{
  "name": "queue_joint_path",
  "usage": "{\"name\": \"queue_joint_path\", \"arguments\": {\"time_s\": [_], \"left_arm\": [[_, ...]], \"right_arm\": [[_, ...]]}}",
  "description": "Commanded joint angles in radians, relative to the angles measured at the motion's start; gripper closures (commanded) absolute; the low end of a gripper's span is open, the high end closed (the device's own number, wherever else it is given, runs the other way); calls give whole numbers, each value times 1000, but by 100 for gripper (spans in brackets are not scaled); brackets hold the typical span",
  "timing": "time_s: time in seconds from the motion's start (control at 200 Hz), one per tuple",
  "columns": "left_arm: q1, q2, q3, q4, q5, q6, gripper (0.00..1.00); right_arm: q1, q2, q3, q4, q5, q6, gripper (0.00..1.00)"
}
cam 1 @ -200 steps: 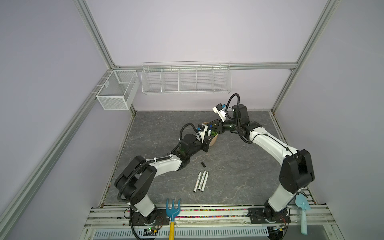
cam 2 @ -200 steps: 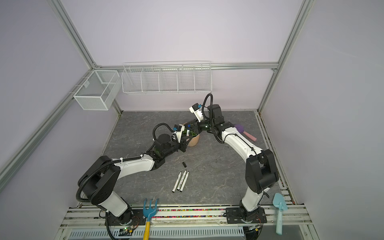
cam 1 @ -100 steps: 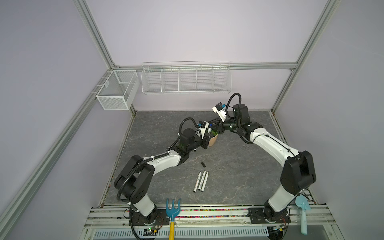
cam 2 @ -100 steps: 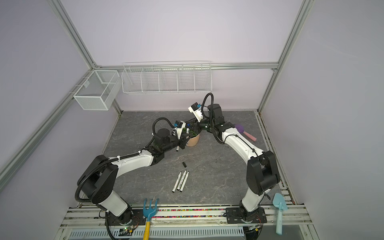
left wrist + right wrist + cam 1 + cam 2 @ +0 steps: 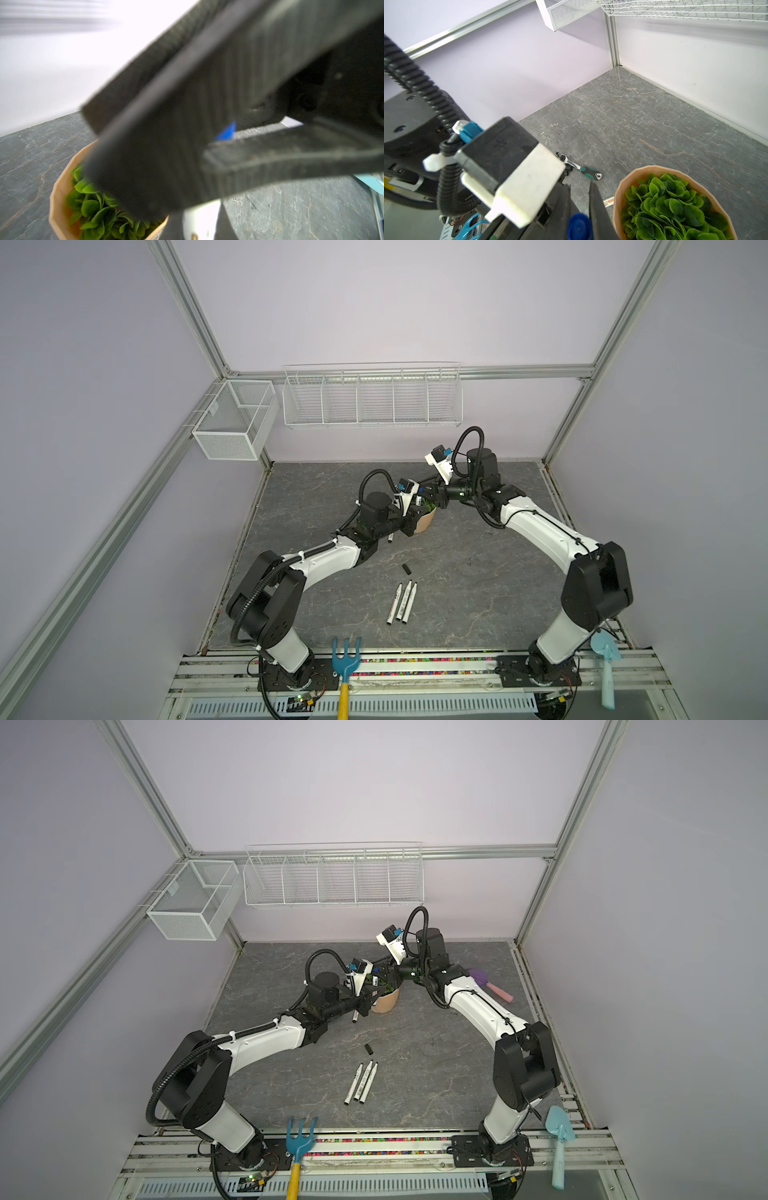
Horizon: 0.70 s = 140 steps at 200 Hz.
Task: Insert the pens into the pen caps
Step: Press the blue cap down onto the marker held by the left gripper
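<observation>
Grey marble-look counter (image 5: 478, 614) inside lavender walls. Near the front edge three pens (image 5: 402, 603) lie side by side, a black cap (image 5: 407, 569) just past them. Further back, past the middle, both arms meet right over a plant pot (image 5: 426, 522): left jaws clamped on a fourth pen (image 5: 199, 224), right jaws pinching the blue cap (image 5: 579, 228). There's also a green-handled wrench (image 5: 588, 169) lying on the counter near the pot.

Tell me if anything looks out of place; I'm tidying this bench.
Non-pen items stand out: a tan pot of green leaves mid-table, a green-handled metal ratchet wrench near it, a purple brush with pink handle at the right edge, a blue garden fork and pale blue trowel at the front rail.
</observation>
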Motion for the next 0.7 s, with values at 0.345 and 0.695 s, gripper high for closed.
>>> {"name": "queue_joint_path", "arguments": {"time_s": [0.345,0.695], "left_arm": [[119,-190,133,721,-174,-92,100],[155,-170,183,753,-168,-129,100]], "right_arm": [[-5,42,-188,-412,-303,130,93],[1,71,-178,-522,-240,56,93]]}}
